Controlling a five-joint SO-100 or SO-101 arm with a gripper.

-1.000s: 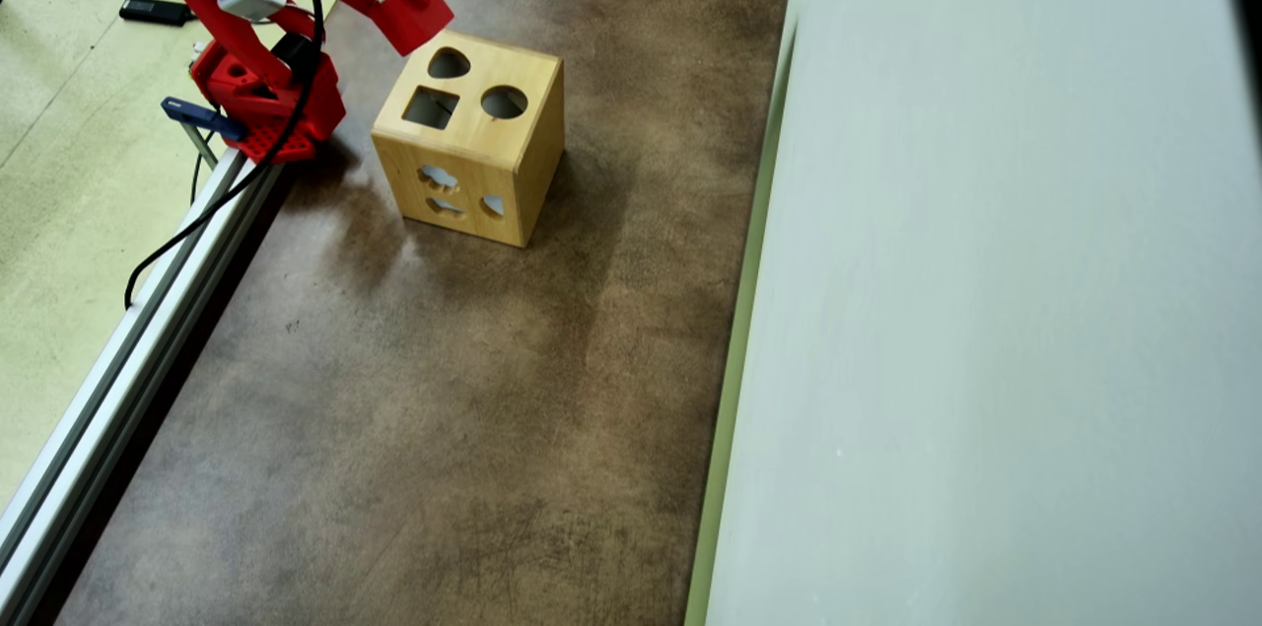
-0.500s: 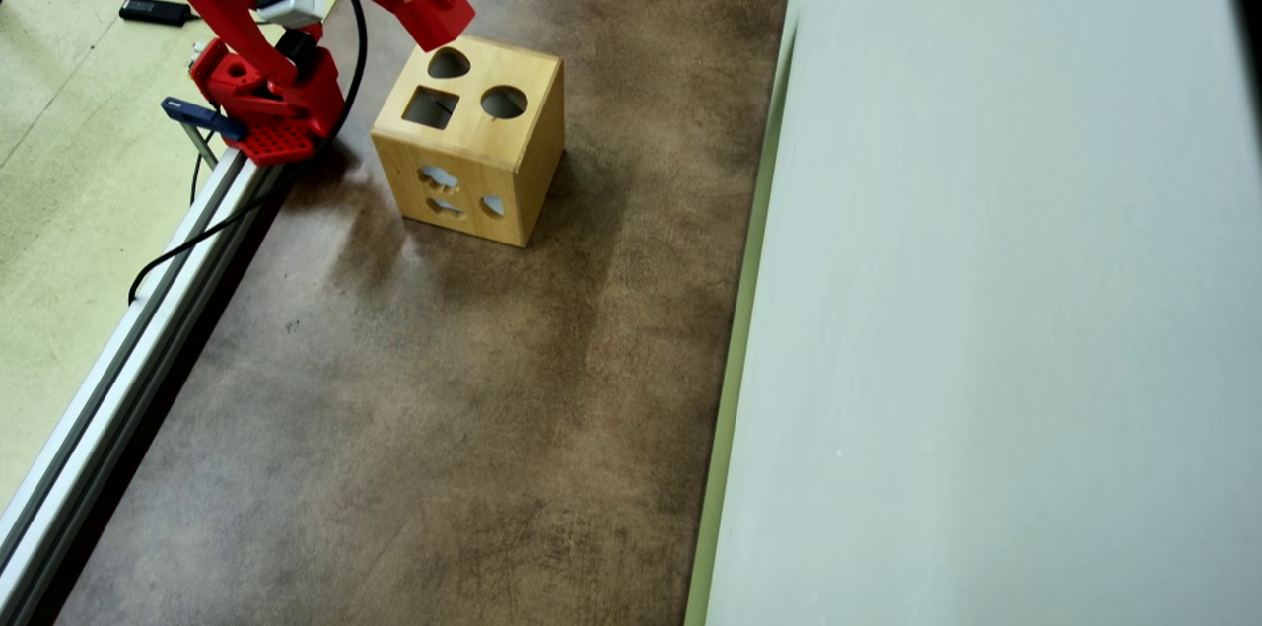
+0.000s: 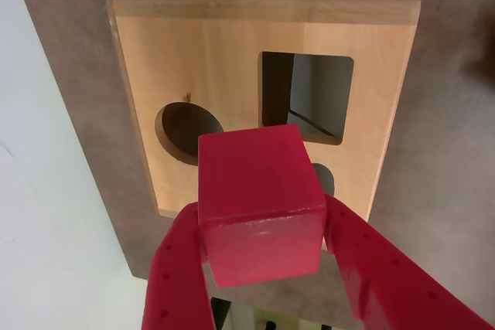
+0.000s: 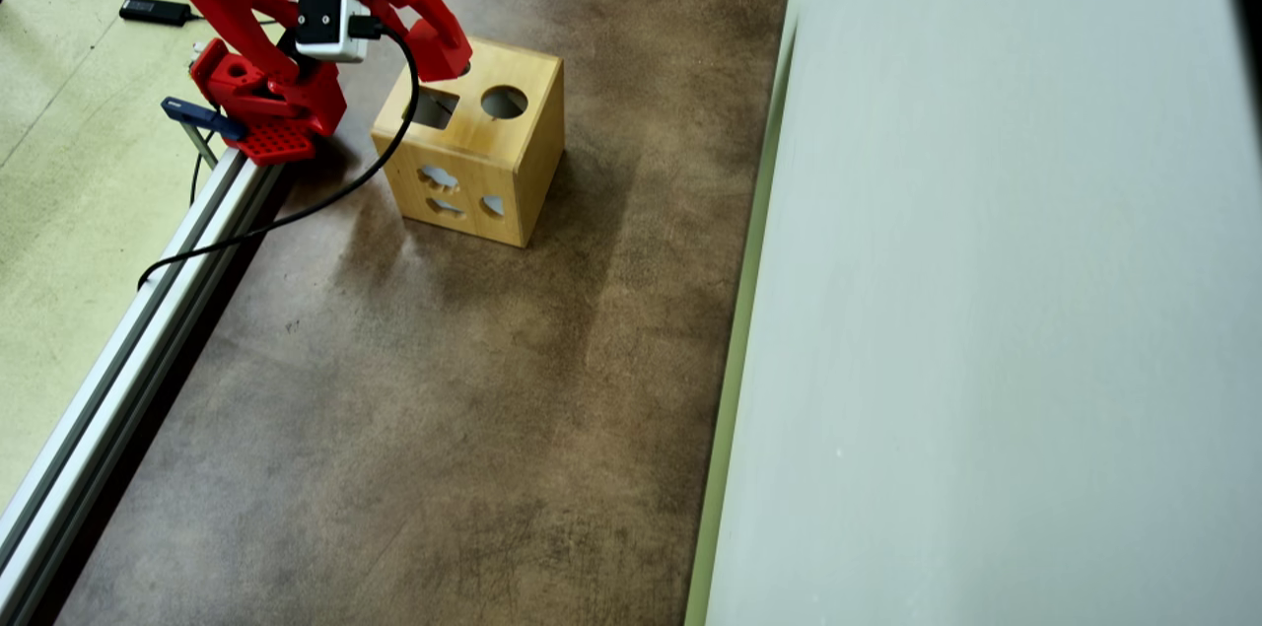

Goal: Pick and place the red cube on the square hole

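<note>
**Brown tabletop, wooden box near its far left corner**

On the mottled brown table (image 4: 473, 389) I see my gripper (image 3: 263, 256) pinching the red cube (image 3: 259, 202) between both fingers (image 3: 179, 276), held above the wooden box (image 4: 513, 138). In the wrist view the square hole (image 3: 309, 94) lies just beyond the cube, the round hole (image 3: 186, 129) to its left. An aluminium rail (image 4: 128, 350) bounds the table's left edge; a pale wall (image 4: 986, 311) bounds the right.

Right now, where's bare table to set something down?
Free: the brown table between the aluminium rail and the wall, below the wooden box in the overhead view. Crowded: top-left, where the gripper holds the red cube above the box.
</note>
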